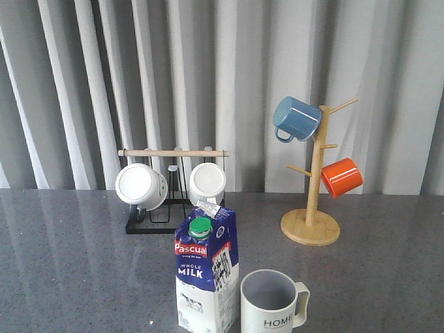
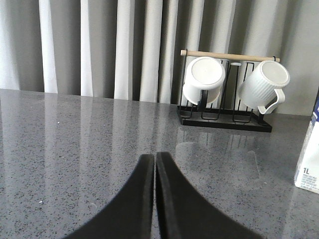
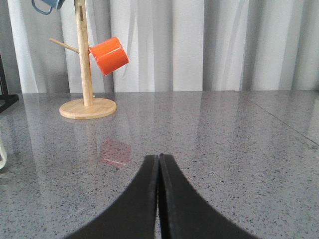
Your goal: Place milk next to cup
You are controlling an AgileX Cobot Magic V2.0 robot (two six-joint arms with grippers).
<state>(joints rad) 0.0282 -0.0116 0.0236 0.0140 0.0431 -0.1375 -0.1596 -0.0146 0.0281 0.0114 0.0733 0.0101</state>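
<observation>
**A:** Where did the milk [image 1: 206,274] stand in the front view?

**B:** Upright on the grey speckled table [image 1: 83,263], at the near edge of the picture. Its green cap [image 1: 200,226] sat on the sloped top, above the red logo and the "WHOLE MILK" lettering. The cup [image 1: 273,302], off-white with a grey interior and "HOME" on its side, stood just beside the carton on the right, its squarish handle pointing right. Whether the two touched could not be told.

**A:** And the arms?

**B:** Neither appeared in the front view. In the left wrist view the left gripper [image 2: 155,162] hung over bare table, its two black fingers pressed together with only a hairline seam between them and nothing held. The right gripper [image 3: 159,162] looked the same in the right wrist view: fingers closed against each other, empty.

**A:** What else did the figure show?

**B:** Behind the carton, a black wire rack [image 1: 149,223] with a wooden bar [image 1: 173,152] across its top held two white mugs [image 1: 141,186] tipped on their sides, bases facing the camera. To the right stood a wooden mug tree [image 1: 311,208] on a round base, carrying a blue mug [image 1: 296,118] high on the left and an orange mug [image 1: 341,177] lower on the right. Grey curtains [image 1: 229,76] closed off the background.

**A:** Did the wrist views catch the task objects?

**B:** Only a sliver of the carton's lower corner, marked "1L", lay at the edge of the left wrist view, and part of the cup's handle at the edge of the right one, both well apart from the fingers.
</observation>
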